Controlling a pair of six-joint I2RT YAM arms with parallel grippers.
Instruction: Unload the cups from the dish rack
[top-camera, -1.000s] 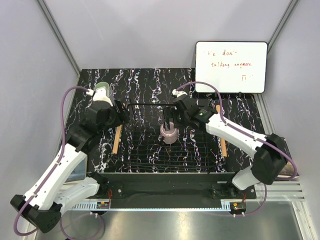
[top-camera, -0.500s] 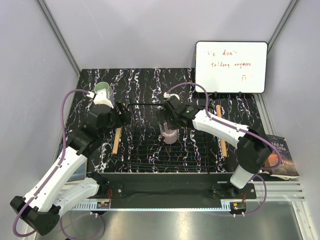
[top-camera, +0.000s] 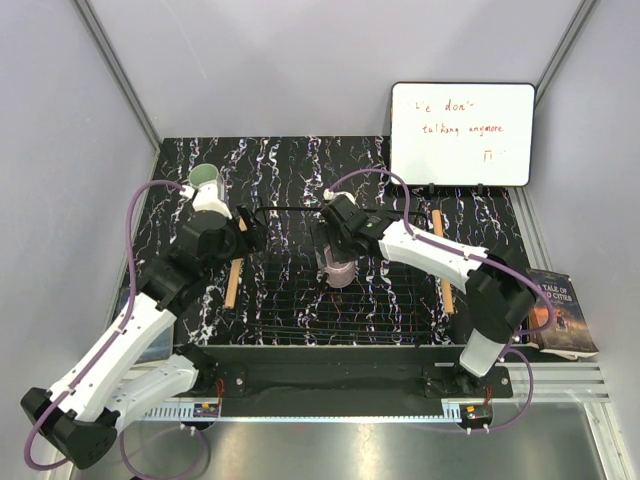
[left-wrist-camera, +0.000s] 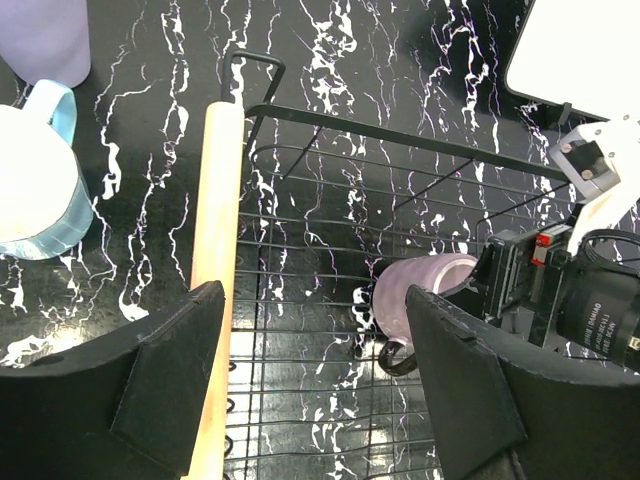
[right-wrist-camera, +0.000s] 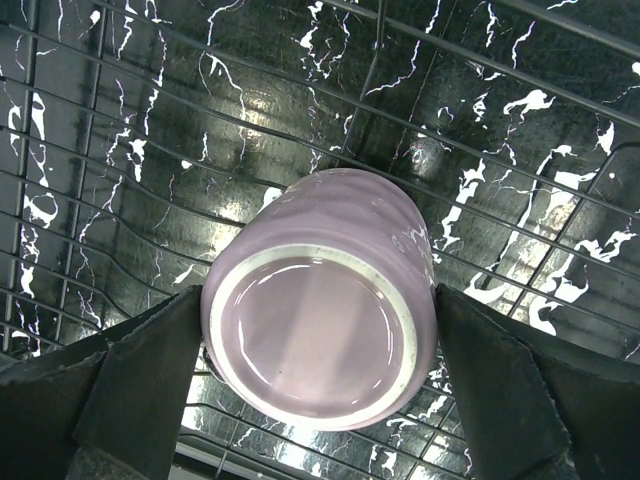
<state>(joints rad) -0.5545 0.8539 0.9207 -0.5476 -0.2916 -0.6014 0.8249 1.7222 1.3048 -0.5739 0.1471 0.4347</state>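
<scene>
Top view: three cups are out. The green cup (top-camera: 204, 177) stands on the table. Only the mauve cup (top-camera: 338, 270) is in the dish rack (top-camera: 400, 300).

Left wrist view: the left gripper (left-wrist-camera: 315, 300) is spread wide and empty. The blue mug (left-wrist-camera: 35, 195) and lavender cup (left-wrist-camera: 45, 35) stand outside the rack.

Right wrist view: the right gripper (right-wrist-camera: 318, 300) is spread wide around the mauve cup.

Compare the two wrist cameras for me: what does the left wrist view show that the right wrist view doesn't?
Only the left wrist view: the light blue mug and the lavender cup standing out on the table, the rack's wooden bar, a corner of the whiteboard, and the right arm seen from outside.
Only the right wrist view: the cup's ringed end face close up, with the open right gripper straddling it.
Both: the mauve cup in the dish rack, over the marbled tabletop.
</scene>
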